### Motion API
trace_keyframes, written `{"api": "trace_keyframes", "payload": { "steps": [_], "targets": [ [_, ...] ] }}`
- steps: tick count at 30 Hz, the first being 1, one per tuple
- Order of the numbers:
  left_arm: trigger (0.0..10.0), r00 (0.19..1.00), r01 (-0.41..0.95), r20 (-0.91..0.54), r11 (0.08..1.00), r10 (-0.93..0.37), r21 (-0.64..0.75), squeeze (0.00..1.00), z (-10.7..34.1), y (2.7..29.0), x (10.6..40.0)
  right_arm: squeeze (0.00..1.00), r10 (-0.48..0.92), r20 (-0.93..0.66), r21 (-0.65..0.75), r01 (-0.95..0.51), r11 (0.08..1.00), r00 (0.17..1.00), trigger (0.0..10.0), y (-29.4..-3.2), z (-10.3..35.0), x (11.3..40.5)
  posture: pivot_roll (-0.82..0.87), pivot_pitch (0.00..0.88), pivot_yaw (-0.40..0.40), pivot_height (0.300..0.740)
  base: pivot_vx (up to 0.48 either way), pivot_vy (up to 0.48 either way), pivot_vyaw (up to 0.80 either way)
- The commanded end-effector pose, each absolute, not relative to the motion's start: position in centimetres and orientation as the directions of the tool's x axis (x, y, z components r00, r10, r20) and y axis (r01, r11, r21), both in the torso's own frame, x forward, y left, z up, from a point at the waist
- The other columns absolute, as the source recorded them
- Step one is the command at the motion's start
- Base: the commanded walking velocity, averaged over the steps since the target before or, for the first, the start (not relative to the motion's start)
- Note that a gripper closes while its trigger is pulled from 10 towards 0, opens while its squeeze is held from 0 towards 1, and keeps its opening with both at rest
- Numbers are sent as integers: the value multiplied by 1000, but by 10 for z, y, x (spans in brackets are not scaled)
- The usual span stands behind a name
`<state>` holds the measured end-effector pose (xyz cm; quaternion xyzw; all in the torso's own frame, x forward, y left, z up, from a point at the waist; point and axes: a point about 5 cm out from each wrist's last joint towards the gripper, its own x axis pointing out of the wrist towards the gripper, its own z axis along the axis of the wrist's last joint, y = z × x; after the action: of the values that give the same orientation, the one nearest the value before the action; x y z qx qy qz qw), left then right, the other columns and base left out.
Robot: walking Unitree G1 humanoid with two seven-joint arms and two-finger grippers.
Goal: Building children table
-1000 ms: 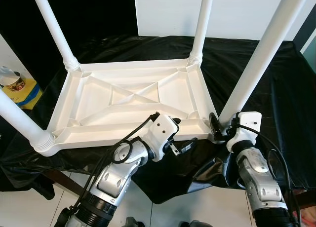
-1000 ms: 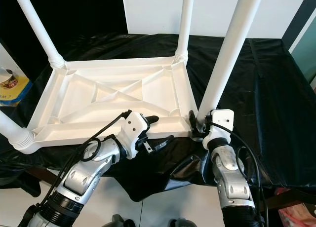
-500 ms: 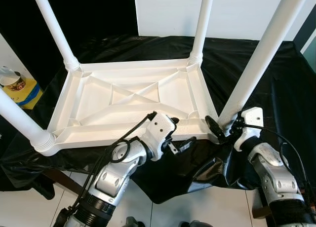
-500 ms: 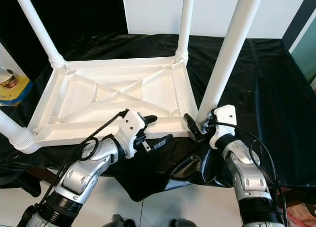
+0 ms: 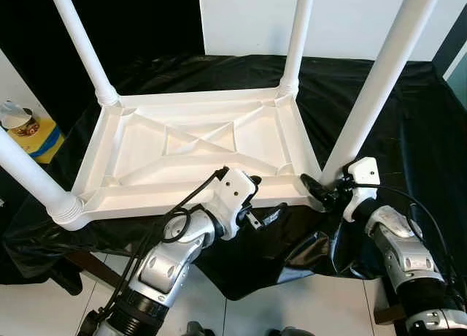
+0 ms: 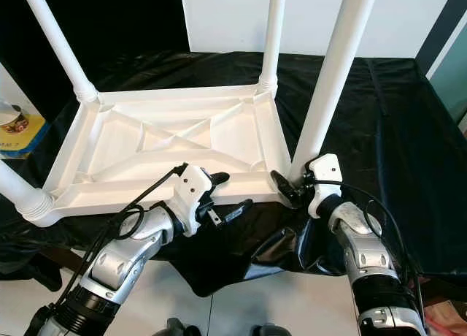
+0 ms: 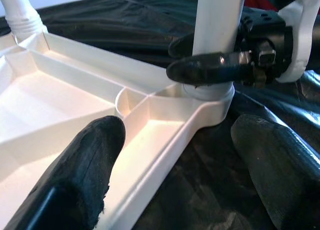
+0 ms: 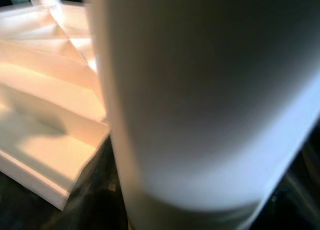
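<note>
- We see the upturned white table (image 5: 197, 142) on black cloth (image 5: 408, 124).
- Our right gripper (image 5: 326, 192) clamps its near-right leg (image 5: 368, 95) at the base.
- Our left gripper (image 5: 257, 199), fingers apart, straddles its near rim.

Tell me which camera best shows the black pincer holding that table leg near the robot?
The left wrist view: the right pincer is seen side-on, its fingers wrapped around the base of the near leg above its socket. The eye views show it small and from above. The right wrist view gives a blurred close-up of the leg.
</note>
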<state>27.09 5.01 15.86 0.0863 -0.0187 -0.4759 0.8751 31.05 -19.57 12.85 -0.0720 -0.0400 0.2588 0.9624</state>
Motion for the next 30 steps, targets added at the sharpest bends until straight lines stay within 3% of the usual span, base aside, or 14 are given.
{"api": "trace_keyframes", "payload": {
  "steps": [1,4,5,17,30],
  "targets": [
    [10000,484,868,-62,470,-873,158,0,159,48,267,0,524,7,-158,-516,842,852,0,-193,121,309,-110,68,15,740,0,0,0],
    [10000,484,869,-61,471,-873,155,0,159,48,267,0,514,-1,-152,-508,848,858,627,-195,117,308,-110,71,13,740,0,0,0],
    [10000,484,868,-62,471,-873,155,0,159,48,267,0,505,-2,-148,-499,854,863,10000,-197,116,308,-110,71,12,740,0,0,0],
    [10000,498,862,-59,486,-865,141,0,157,50,266,0,373,-4,-109,-371,922,928,10000,-203,113,311,-105,74,-5,740,0,0,0],
    [10000,499,862,-60,488,-865,135,0,155,50,265,0,45,-18,-28,-45,999,999,10000,-196,103,304,-108,60,-8,740,0,0,0]
  ]
}}
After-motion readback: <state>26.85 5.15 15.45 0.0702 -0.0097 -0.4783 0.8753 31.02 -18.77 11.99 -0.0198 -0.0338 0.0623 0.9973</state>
